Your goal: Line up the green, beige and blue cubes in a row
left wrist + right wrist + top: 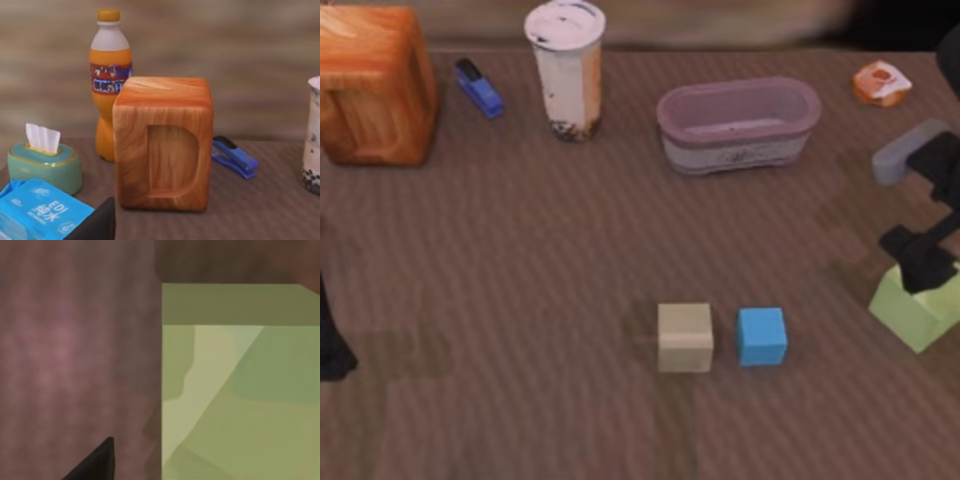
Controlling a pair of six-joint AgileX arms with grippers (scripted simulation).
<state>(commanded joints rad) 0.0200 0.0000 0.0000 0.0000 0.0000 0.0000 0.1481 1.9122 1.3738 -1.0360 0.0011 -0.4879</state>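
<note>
Right gripper [923, 268] on the green cube [910, 310] — grip unclear — tub [738, 125] empty.

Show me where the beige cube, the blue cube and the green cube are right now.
beige cube [685, 336]: top view, on its top face.
blue cube [761, 335]: top view, on its top face.
green cube [910, 315]: top view, on its lit top face, just below the right arm's tool.

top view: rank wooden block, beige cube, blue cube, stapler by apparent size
Largest to smallest as they look from above:
1. orange wooden block, though the picture's edge cuts it off
2. beige cube
3. blue cube
4. stapler, long but thin; its footprint looks close to the blue cube's, so the last two are unsure.
</note>
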